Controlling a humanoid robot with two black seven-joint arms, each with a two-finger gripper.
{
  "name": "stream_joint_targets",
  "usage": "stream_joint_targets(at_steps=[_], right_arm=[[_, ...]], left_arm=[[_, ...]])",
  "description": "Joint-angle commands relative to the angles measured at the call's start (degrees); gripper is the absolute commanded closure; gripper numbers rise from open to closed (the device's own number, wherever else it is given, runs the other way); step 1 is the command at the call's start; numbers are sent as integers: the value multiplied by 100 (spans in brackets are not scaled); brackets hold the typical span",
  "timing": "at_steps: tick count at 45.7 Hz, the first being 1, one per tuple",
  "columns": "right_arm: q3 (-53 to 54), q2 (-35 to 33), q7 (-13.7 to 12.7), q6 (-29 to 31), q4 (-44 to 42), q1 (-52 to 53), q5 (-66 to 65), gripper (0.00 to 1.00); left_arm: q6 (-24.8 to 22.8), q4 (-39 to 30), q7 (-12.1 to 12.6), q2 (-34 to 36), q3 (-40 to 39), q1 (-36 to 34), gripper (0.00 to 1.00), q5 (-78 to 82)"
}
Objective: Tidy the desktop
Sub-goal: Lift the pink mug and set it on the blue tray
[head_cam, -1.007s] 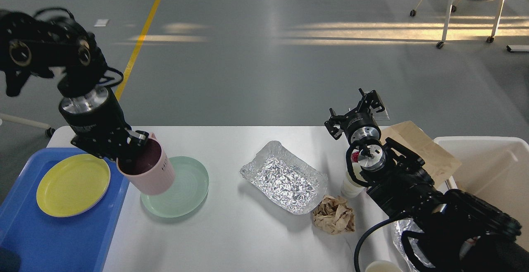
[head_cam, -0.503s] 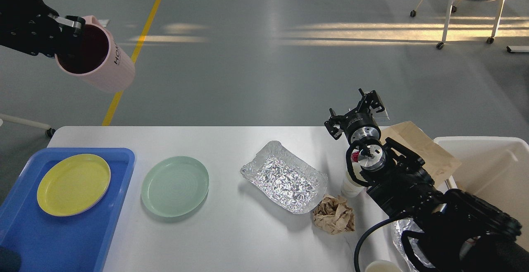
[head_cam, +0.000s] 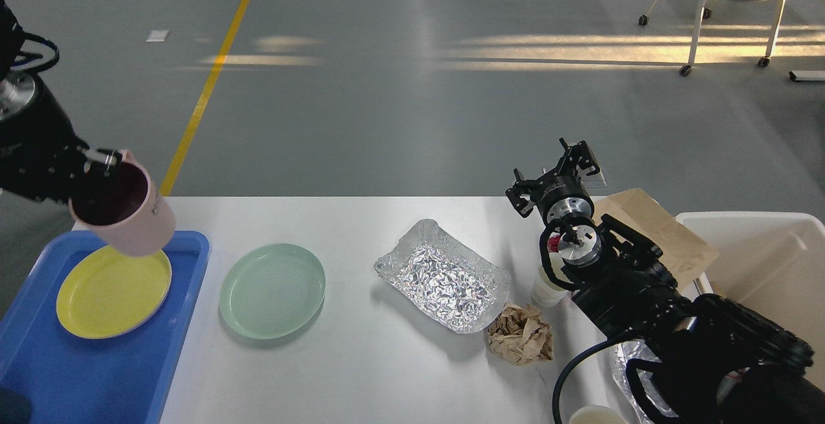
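The white bench (head_cam: 361, 359) is filling the lower middle of the frame, carrying a green plate (head_cam: 272, 290), a foil tray (head_cam: 443, 277) and crumpled brown paper (head_cam: 521, 334). At lower left a blue tray (head_cam: 97, 372) is holding a yellow plate (head_cam: 113, 290). Above it, the left gripper (head_cam: 97, 161) is pinching a pink mug (head_cam: 126, 208) by its rim. The right gripper (head_cam: 555, 169) is hanging right of centre with fingers spread.

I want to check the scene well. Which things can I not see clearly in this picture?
All in the head view:
- White bottle: partly behind the right arm.
- Second foil piece: partly hidden under that arm.
- Cup: cut by the bottom edge.
- Right pincer: small, dark; but visibly open.
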Motion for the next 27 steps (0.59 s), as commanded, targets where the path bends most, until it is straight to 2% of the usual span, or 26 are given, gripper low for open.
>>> stream_joint_targets(at_steps=[1, 11, 22, 27], right_arm=[[0, 0, 0, 0, 2, 0, 0, 0], [0, 0, 0, 0, 2, 0, 0, 0], [0, 0, 0, 0, 2, 0, 0, 0], [0, 0, 0, 0, 2, 0, 0, 0]], left_arm=[[-2, -2, -2, 278, -18, 783, 100, 356], [1199, -2, -2, 367, -9, 2093, 100, 480], [2368, 7, -63, 323, -35, 2823, 100, 471], [2747, -2, -55, 305, -106, 3113, 99, 471]])
